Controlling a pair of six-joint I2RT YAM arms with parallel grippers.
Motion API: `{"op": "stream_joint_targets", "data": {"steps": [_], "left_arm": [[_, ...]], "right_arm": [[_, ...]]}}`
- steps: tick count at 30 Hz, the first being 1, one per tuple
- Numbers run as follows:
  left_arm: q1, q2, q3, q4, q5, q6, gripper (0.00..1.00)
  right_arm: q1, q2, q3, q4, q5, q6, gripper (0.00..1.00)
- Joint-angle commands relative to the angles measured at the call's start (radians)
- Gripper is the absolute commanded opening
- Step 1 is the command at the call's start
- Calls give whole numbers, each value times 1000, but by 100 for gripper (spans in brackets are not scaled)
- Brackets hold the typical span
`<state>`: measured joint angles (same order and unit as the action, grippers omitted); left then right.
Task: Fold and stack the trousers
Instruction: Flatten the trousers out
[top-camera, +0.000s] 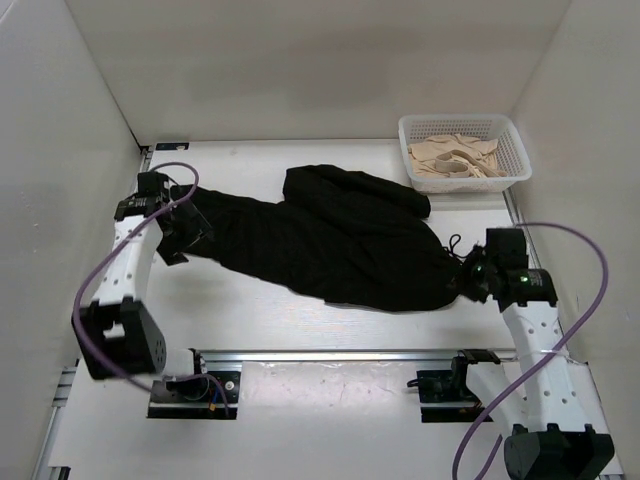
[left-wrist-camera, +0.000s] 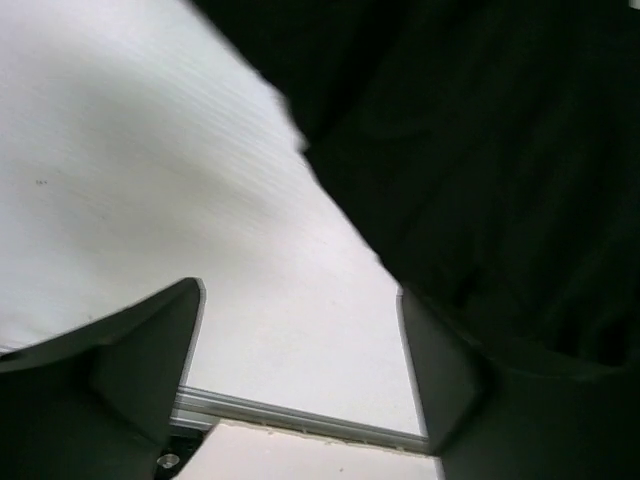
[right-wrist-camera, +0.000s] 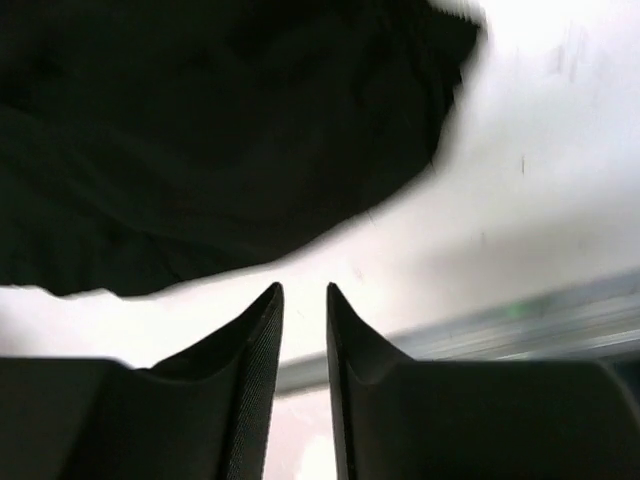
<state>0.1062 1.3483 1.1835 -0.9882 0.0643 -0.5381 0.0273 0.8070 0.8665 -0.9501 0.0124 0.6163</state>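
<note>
The black trousers (top-camera: 340, 245) lie wrinkled and spread slantwise across the table, from the left arm to the right arm. My left gripper (top-camera: 190, 235) sits at their left end. In the left wrist view this gripper (left-wrist-camera: 300, 290) is wide open, with only bare table between the fingers, and the trousers (left-wrist-camera: 480, 150) lie just beyond and over its right finger. My right gripper (top-camera: 462, 278) is at the trousers' right end. In the right wrist view it (right-wrist-camera: 303, 288) stands with a narrow gap and holds nothing. There the trousers (right-wrist-camera: 200, 130) lie a little ahead of its tips.
A white plastic basket (top-camera: 455, 118) holding beige cloth (top-camera: 455, 160) stands at the back right, close to the trousers' far edge. A metal rail (top-camera: 340, 355) runs along the near side between the arm bases. White walls close in the left, back and right.
</note>
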Motion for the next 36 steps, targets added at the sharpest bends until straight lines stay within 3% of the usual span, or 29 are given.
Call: {"op": "stream_joint_targets", "data": {"steps": [1,2,3,6,7,14,19,24,27,29,30,32,33,36], "left_arm": [[59,113,-3,92,77,-32,98],[59,148,13,108,65,-33,99],[73,184,46,108,43,-42,99],[113,326,126,122,34,-51,99],[113,360,148,122,25,-51,99],[173,590,263,122,17,-71,99],[193,672,307,122,17,-71,99],[202,733,364,122,28,-71,96],[211,756,386,122,38,-60,88],[211,770,400,122,38,-60,75],[211,779,409,122,49,-60,66],[211,779,409,122,49,-60,37],[211,779,409,122,66,-60,11],[224,761,433,96,78,-48,10]], "right_arm": [[0,-32,-102,-22,-65,88,33],[0,-32,-116,-22,-43,97,37],[0,-32,-127,-22,-20,106,53],[0,10,-139,13,37,97,84],[-10,24,-139,28,56,97,88],[-73,193,-175,169,20,120,89],[-133,280,-198,327,-48,120,88],[-158,417,-198,425,-37,120,81],[-158,483,-207,513,-64,129,80],[-158,515,-216,595,-77,129,76],[-158,552,-225,617,-77,129,68],[-158,604,-225,681,-97,129,52],[-158,619,-225,698,-115,129,34],[-158,662,-160,665,-115,129,9]]}}
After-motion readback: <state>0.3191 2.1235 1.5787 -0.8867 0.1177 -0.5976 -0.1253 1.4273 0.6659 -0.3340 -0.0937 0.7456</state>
